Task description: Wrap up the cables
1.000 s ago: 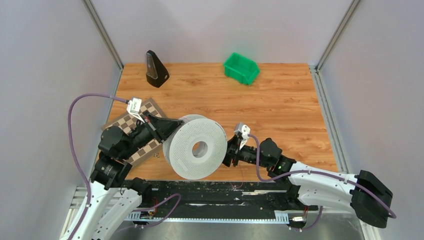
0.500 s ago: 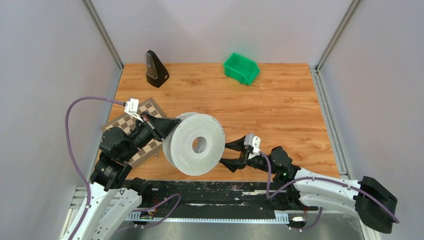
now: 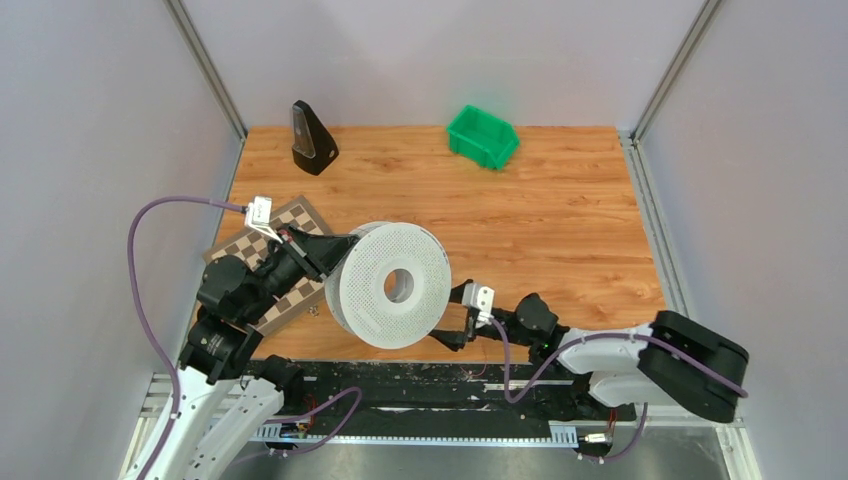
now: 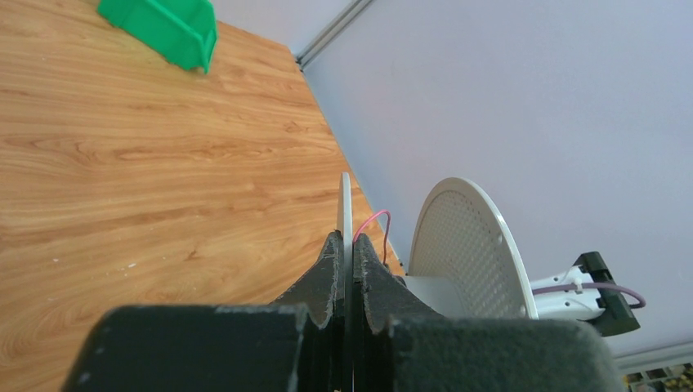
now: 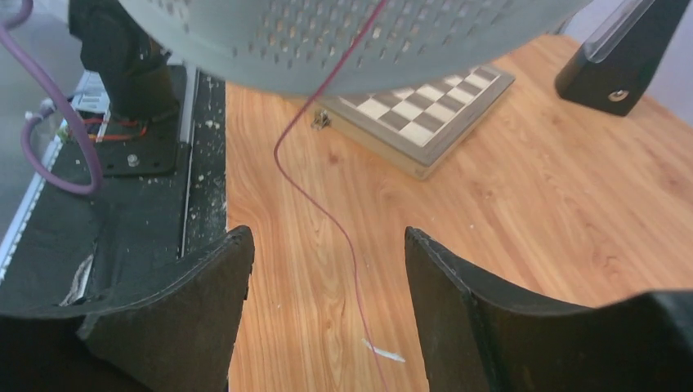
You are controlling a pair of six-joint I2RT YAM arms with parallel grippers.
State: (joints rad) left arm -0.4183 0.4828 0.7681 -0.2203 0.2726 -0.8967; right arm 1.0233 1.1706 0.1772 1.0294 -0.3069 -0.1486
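A grey perforated reel [image 3: 372, 300] is held in the air above the table's front. My left gripper [image 3: 335, 255] is shut on the rim of its rear disc [image 4: 345, 204]; the front disc [image 4: 470, 245] shows to the right. A thin reddish cable strand [image 5: 323, 208] hangs from the reel [image 5: 351, 33] and trails over the wood between the fingers of my right gripper [image 5: 327, 237]. That gripper [image 3: 452, 317] is open and empty, low by the reel's right side. The strand also loops beside my left fingers [image 4: 372, 222].
A chessboard [image 3: 255, 245] lies under the left arm, also in the right wrist view [image 5: 417, 114]. A black wedge-shaped object [image 3: 312, 140] stands at the back left, and a green bin [image 3: 482, 135] at the back centre. A black rail [image 3: 420, 380] runs along the near edge.
My right gripper has dropped a little, turned and opened beside the reel. The left gripper still holds the reel, which has barely shifted.
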